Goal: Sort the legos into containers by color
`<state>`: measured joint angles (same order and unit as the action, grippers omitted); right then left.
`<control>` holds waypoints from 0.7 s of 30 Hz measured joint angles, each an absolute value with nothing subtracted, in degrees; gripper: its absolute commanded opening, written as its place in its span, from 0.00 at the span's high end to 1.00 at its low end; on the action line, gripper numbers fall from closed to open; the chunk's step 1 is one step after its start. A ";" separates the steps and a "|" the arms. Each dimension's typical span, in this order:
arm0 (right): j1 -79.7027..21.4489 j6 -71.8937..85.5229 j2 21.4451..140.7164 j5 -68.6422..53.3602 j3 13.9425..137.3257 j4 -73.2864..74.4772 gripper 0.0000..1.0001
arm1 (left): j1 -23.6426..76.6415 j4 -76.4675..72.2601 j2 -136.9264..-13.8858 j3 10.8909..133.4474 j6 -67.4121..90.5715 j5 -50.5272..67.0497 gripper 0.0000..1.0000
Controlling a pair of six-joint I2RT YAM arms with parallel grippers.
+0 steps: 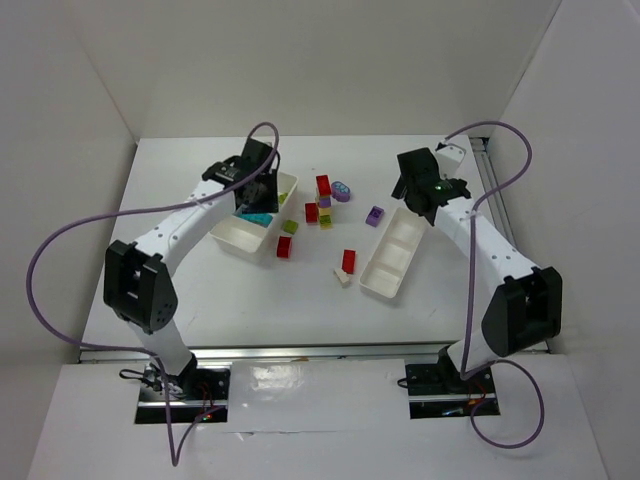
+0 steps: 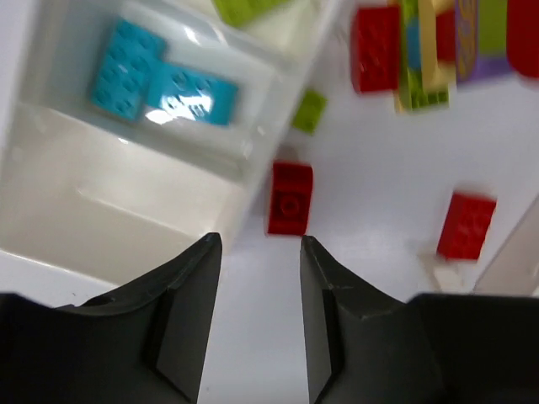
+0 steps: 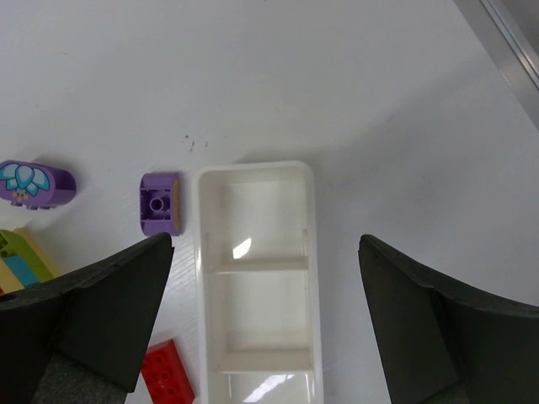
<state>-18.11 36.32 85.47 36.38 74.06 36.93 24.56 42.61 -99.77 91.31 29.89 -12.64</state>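
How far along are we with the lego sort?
Early. Done: two cyan-blue studded plastic bricks and a lime green brick sit in separate compartments of the wider white plastic tray. In hand: nothing; the left gripper and right gripper both show parted, empty jaws. Left: the long three-compartment white tray is empty, while red bricks, a purple brick and others lie loose on the white table.

A white table [image 1: 200, 300] carries a wider divided tray [image 1: 236, 236] at centre left and a long three-compartment tray [image 1: 386, 268] at centre right. Between them lie a mixed brick cluster [image 1: 325, 200], a red brick [image 1: 348, 261] and a purple brick [image 1: 374, 215].
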 measured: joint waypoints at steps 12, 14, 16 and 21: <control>-18.11 36.29 81.01 34.26 69.71 36.93 0.02 | 36.93 38.92 -101.19 78.94 34.96 -13.34 0.21; -18.11 36.14 81.01 34.22 69.71 36.95 0.02 | 36.75 38.46 -102.69 78.50 36.29 -14.66 0.20; -18.11 35.97 81.01 34.15 69.71 36.93 0.02 | 36.53 37.91 -103.66 78.13 36.91 -15.62 0.18; -18.11 35.70 81.01 34.04 69.71 36.99 0.02 | 36.34 35.35 -104.92 77.30 37.93 -16.95 0.21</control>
<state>-18.11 35.70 81.01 34.04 69.71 36.99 36.34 35.35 -104.92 77.30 37.93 -16.95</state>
